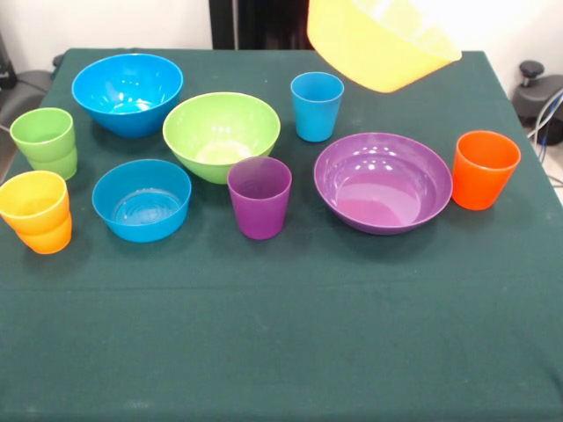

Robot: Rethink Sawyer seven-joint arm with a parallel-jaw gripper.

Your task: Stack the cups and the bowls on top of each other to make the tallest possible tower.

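A large yellow bowl point(380, 44) hangs tilted in the air at the top, above the far side of the table; what holds it is out of the picture. No gripper shows. Standing apart on the green cloth are a big blue bowl point(127, 92), a lime green bowl point(222, 134), a smaller blue bowl point(142, 200) and a purple bowl point(383, 182). Single cups: light blue point(317, 105), purple point(259, 196), orange point(484, 169). At the left a green cup point(44, 141) looks nested in another green one. A yellow cup point(33, 200) sits in an orange cup point(48, 237).
The green-clothed table point(281, 334) fills the view. The robot's dark pedestal point(255, 22) stands behind the far edge. A black object with cables point(538, 95) is off the right edge, and a dark grey shape point(26, 86) is off the left edge.
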